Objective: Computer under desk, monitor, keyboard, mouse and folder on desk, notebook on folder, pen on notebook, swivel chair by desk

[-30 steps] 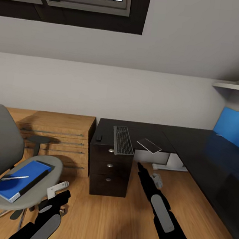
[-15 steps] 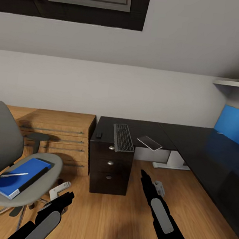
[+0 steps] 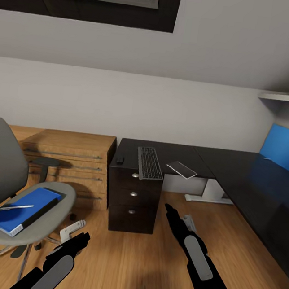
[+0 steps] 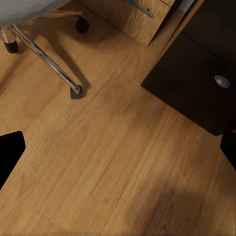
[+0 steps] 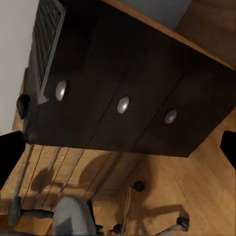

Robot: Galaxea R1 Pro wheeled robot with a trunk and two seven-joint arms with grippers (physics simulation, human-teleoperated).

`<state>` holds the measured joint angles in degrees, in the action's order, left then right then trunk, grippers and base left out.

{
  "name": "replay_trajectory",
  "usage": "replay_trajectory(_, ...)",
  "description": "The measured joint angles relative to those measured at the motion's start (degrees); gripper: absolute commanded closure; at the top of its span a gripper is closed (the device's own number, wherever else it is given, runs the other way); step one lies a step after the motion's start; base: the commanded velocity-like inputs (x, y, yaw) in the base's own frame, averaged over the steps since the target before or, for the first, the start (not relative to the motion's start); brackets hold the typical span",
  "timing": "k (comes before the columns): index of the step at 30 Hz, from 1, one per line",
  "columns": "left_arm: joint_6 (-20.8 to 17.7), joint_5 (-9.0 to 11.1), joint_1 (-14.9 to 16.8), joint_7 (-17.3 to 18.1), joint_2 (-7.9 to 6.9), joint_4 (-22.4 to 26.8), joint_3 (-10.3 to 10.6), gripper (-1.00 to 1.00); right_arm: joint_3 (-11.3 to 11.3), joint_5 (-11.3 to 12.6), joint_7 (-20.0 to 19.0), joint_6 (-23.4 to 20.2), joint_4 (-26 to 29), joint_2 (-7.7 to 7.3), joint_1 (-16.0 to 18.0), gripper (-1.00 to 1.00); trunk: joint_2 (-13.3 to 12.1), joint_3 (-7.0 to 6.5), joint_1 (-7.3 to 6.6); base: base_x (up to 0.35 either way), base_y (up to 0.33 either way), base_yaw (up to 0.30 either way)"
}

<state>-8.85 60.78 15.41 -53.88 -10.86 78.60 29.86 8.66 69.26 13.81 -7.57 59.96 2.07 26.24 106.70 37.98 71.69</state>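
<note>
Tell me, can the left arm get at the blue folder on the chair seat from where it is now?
Probably yes. The folder lies exposed on the swivel chair seat with only the pen on it, and the left gripper hangs open just beside the seat, nothing between them.

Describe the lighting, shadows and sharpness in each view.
Head view: even soft light, sharp; the swivel chair casts a shadow on the wooden chest, and the glossy desk mirrors the blue panel. Left wrist view: sharp, chair-leg shadows on the floor. Right wrist view: the dim drawer unit is slightly soft.
</note>
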Motion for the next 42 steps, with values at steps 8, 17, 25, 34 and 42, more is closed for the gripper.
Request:
replay_trajectory(8,0.0,-0.5,0.0,0.0,0.09,0.0,0.0,-1.0,0.4,0.3,-6.7,-0.5,2.1,0.12,-0.3,-1.0,3.2,1.44,1.76,0.0,0.0,0.0)
replay_trajectory(17,0.0,-0.7,0.0,0.1,0.12,0.2,3.7,-1.0,0.4,0.3,-8.5,-0.4,1.5,0.09,-0.3,-1.0,6.8,3.06,3.74,0.0,0.0,0.0)
replay_trajectory(25,0.0,-0.7,0.0,0.1,-0.06,1.9,6.4,-1.0,0.6,0.1,-9.1,3.2,-0.6,4.17,-0.3,-1.0,8.4,3.78,4.62,0.0,0.0,0.0)
replay_trajectory(34,0.0,-0.7,0.0,0.1,-0.95,2.0,10.5,-1.0,0.7,0.3,-16.9,3.8,-0.6,5.2,-0.3,-1.0,8.4,3.78,4.61,0.053,0.0,0.0)
replay_trajectory(42,0.0,-0.8,0.0,0.2,-1.3,2.1,12.2,-1.0,0.2,0.3,-22.2,3.8,-0.9,5.2,-0.3,-1.0,8.4,3.78,4.59,0.266,0.0,0.0)
